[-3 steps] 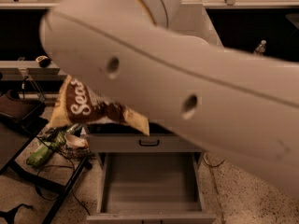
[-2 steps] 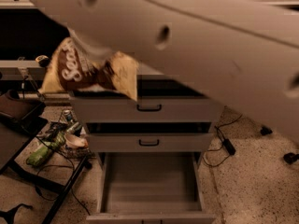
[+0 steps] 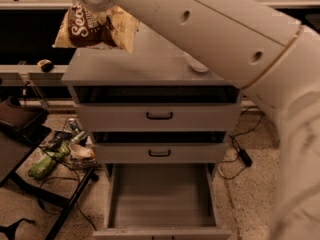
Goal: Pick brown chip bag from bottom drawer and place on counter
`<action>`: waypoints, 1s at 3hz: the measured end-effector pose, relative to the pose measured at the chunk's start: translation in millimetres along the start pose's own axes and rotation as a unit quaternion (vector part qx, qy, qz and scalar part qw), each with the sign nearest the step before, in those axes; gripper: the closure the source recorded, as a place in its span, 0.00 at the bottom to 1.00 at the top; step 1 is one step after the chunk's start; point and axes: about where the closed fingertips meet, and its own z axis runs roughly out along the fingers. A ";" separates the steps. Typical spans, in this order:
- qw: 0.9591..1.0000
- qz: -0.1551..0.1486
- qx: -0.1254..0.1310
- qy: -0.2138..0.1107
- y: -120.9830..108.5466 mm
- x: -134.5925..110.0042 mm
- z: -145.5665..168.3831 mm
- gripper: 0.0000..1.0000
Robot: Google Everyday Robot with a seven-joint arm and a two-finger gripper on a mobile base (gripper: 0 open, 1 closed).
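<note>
- While the brown chip bag [image 3: 94,30] hangs in the air at the worktop's [image 3: 145,66] back left corner, a dark side table [image 3: 17,134] stands on the floor well to the left of the worktop's left edge.
- Floor clutter [image 3: 65,151] lies just below and left of the front left corner, with a green bag [image 3: 44,165] among wires and small cans.
- A small round object [image 3: 45,64] sits on a pale ledge just beyond the left edge.
- The bag shows a dark brown centre, pale tan ends and white script. It is tilted, with its right end lower, and its lower edge is seen against the grey surface. It does not touch the surface.
- The claw [image 3: 94,5] is straight above the bag at the back left corner and is clamped on the bag's top edge.
- Below the front edge, two upper drawers each carry a black handle [image 3: 160,115], with a dark gap above each front.
- The bottom drawer [image 3: 160,196] is pulled far out towards the camera, and its plain grey floor shows.
- A white bowl [image 3: 196,65] rests near the right edge, partly hidden by the arm.
- The white arm [image 3: 225,39] slants from the right side up across the worktop to the back left corner.
- A black cable and plug [image 3: 245,156] lie on the speckled floor beyond the right edge.
</note>
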 end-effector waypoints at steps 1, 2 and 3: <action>0.999 0.017 0.024 -0.039 -35.6 -63.9 41.2 1.00; 0.995 0.055 0.048 -0.064 -83.0 -70.9 56.0 1.00; 0.987 0.121 0.053 -0.096 -124.4 -49.9 55.0 1.00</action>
